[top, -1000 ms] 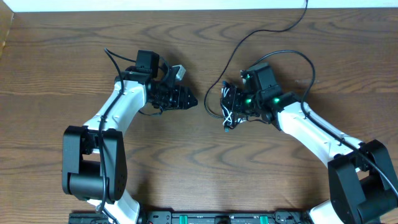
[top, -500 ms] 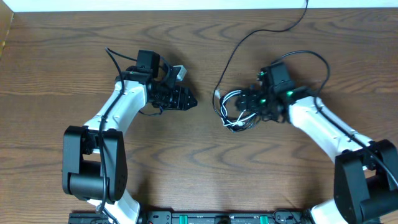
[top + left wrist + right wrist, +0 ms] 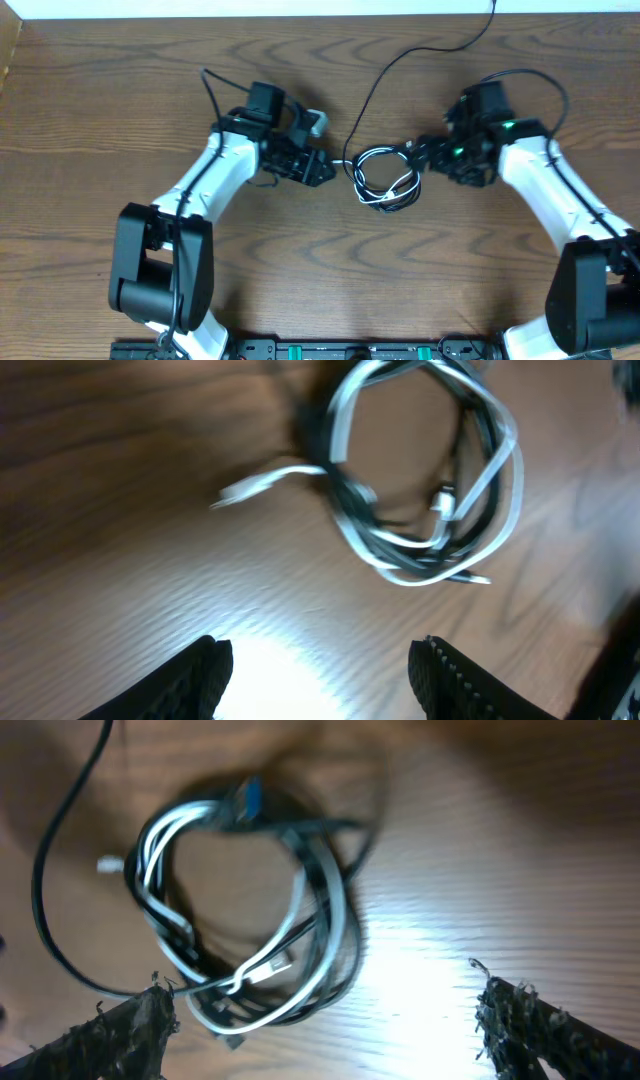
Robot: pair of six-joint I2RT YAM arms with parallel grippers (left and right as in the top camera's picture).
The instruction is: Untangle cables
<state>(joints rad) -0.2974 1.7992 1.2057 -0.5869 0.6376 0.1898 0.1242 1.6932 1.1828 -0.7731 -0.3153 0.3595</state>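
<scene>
Released, the cables [image 3: 385, 180] lie coiled on the desk [image 3: 300, 260]; right tool [image 3: 428, 152] wide open, left tool [image 3: 324, 170] part open, both empty.

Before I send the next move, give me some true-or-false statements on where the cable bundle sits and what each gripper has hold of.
1. The cables lie coiled on the table between the two grippers. True.
2. The right gripper is shut on the coil. False: its jaws stand apart with nothing between them, and the coil lies free in front of it.
3. The left gripper is open and empty. True.
4. Every cord in the coil is black. False: a white cord is looped in with the black ones.
5. One black cord runs from the coil toward the table's far edge. True.
</scene>
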